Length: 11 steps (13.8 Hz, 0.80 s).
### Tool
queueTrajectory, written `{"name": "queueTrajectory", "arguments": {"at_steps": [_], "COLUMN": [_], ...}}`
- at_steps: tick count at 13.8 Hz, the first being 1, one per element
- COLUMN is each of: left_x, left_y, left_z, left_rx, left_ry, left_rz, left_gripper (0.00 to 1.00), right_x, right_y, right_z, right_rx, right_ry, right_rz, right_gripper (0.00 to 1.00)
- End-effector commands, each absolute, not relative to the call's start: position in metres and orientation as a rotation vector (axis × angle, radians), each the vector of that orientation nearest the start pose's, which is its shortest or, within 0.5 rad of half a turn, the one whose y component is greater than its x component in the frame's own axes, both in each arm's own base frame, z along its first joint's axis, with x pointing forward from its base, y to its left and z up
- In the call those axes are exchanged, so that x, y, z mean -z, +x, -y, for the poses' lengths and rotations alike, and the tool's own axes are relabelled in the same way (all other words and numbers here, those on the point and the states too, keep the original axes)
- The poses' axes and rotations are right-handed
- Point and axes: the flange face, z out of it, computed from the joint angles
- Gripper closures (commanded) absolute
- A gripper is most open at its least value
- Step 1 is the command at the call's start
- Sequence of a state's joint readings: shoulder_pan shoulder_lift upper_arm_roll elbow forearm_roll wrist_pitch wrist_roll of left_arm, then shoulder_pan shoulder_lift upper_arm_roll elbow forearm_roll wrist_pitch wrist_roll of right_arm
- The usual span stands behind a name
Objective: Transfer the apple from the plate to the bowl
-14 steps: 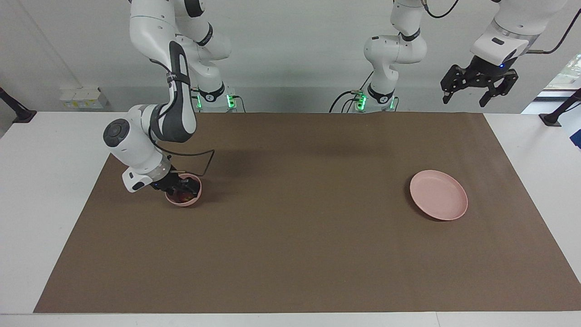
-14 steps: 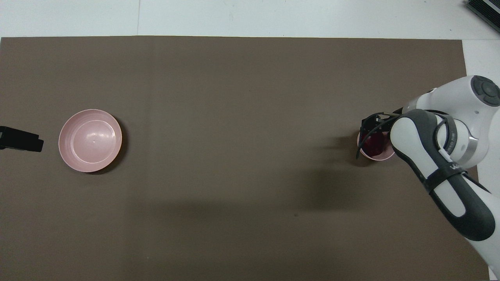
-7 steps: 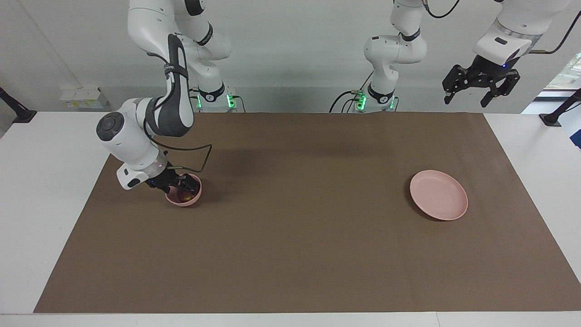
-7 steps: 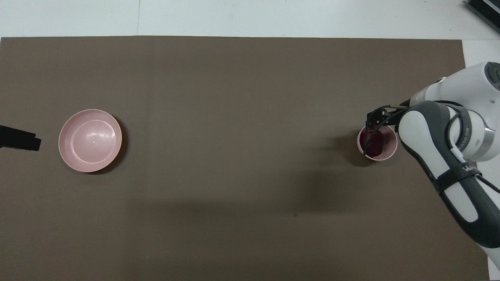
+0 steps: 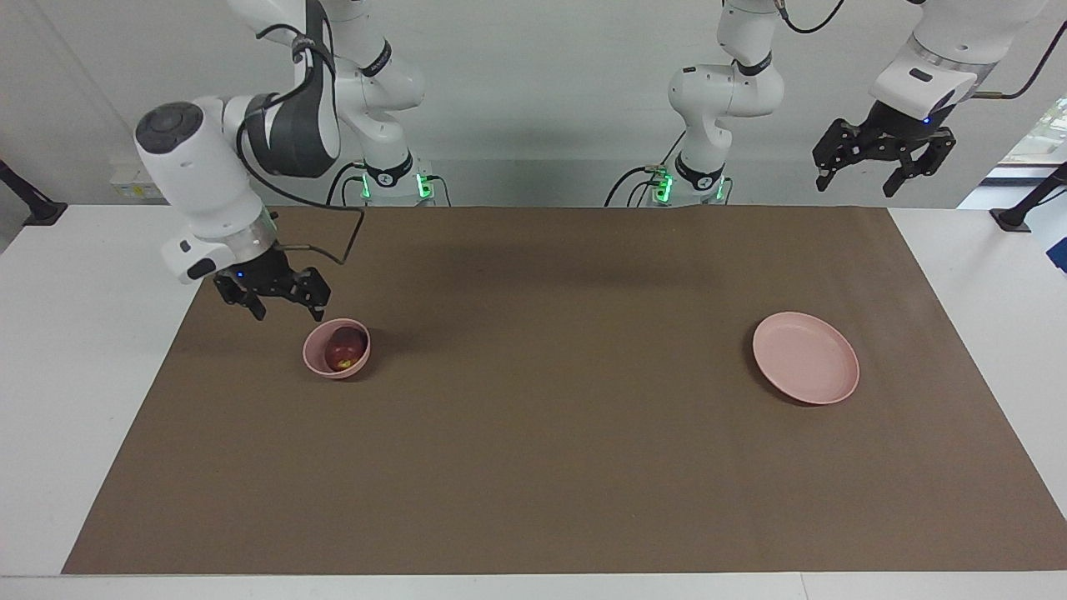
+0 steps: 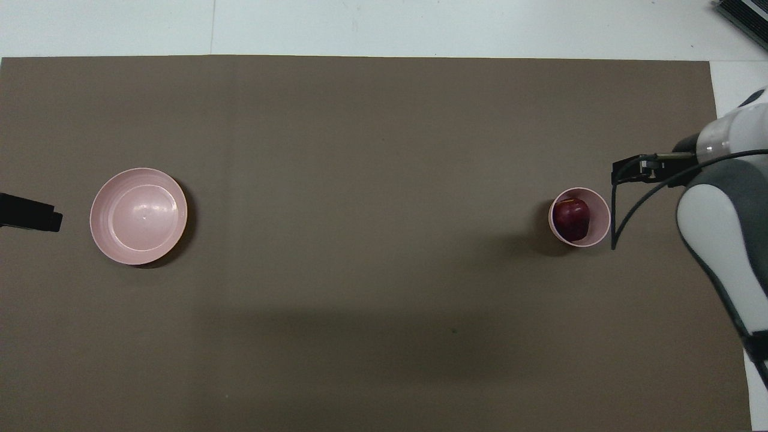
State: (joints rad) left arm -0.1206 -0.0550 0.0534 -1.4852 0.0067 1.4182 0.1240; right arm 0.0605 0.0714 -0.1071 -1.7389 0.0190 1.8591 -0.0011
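The dark red apple (image 5: 344,349) lies in the small pink bowl (image 5: 316,361) toward the right arm's end of the table; in the overhead view the apple (image 6: 571,218) fills most of the bowl (image 6: 605,220). My right gripper (image 5: 285,310) is open and empty, raised over the mat just beside the bowl, clear of it; part of it shows in the overhead view (image 6: 629,168). The wide pink plate (image 5: 805,357) (image 6: 138,216) is bare toward the left arm's end. My left gripper (image 5: 859,179) waits, open, high over that end of the table.
A brown mat (image 5: 550,433) covers most of the white table. A black cable (image 6: 618,222) hangs from the right arm beside the bowl. The left gripper's dark tip (image 6: 27,213) shows beside the plate in the overhead view.
My right gripper let go of the apple in the bowl, rose out of it and drew back toward its own end. The apple stays in the bowl. The left arm barely moved.
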Motion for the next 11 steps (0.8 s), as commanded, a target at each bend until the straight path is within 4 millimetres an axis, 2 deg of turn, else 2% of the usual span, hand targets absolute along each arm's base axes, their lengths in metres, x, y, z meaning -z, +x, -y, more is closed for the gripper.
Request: {"name": "queueTrajectory", "arguments": {"at_steps": [1,2,5,7,11], "left_x": [-0.682,-0.682,-0.682,-0.682,-0.683], "left_y": [0.516,0.517,0.517,0.517,0.516], "left_z": [0.031,0.031,0.031,0.029,0.029], "left_rx": [0.0,0.008,0.01,0.01,0.012], "left_ry": [-3.134,-3.135,-3.135,-3.135,-3.137], "left_rz": [-0.317,-0.315,-0.318,-0.308,-0.303], "left_gripper": [0.0,0.0,0.0,0.0,0.0], "right_x": [-0.608,-0.63,-0.667,-0.657,-0.66], "right_y": [0.566,0.56,0.534,0.525,0.525], "right_z": [0.027,0.03,0.031,0.033,0.046], "right_rx": [0.058,0.046,0.064,0.04,0.05], "right_ry": [-3.151,-3.151,-3.139,-3.13,-3.139], "right_rz": [-0.098,-0.101,-0.114,-0.124,-0.15], "right_gripper": [0.0,0.0,0.0,0.0,0.0]}}
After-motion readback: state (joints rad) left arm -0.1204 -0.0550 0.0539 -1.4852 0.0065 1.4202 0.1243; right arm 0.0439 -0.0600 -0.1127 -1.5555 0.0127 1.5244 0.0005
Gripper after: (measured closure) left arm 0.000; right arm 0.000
